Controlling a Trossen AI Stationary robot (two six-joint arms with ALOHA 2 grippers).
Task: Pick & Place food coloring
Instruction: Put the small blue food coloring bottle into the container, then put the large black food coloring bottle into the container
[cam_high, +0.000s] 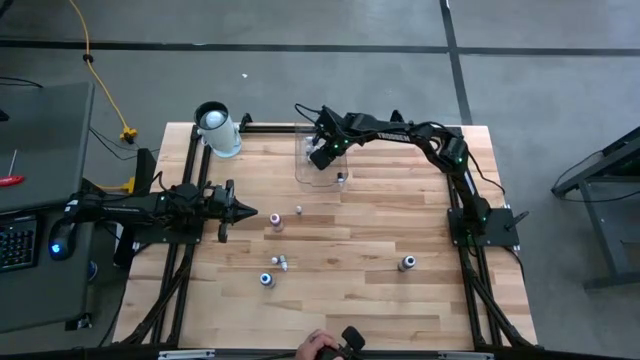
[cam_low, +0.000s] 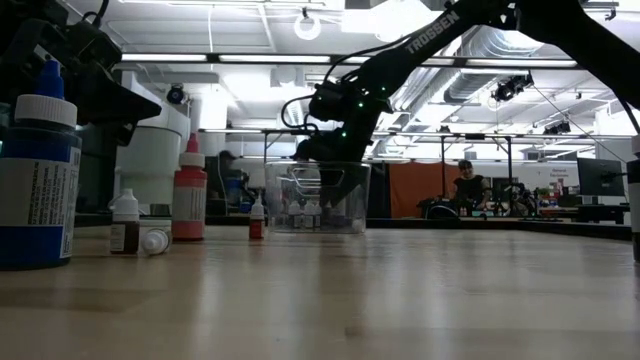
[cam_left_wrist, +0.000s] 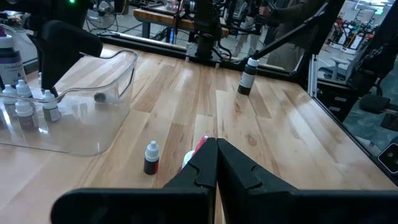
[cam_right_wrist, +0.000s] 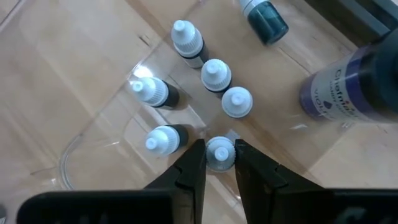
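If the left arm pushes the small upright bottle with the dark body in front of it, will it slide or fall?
The small dark bottle stands tall on a narrow base, so it probably tips. Its body looks round, so afterwards it may roll across the smooth wooden table.

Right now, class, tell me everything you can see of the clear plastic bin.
The clear plastic bin is a see-through rectangular tub with rounded corners and an open top, standing upright on the wooden table near its far edge. Several small white-capped bottles stand upright inside it. The right gripper reaches down into it, its fingers on either side of one bottle's cap.
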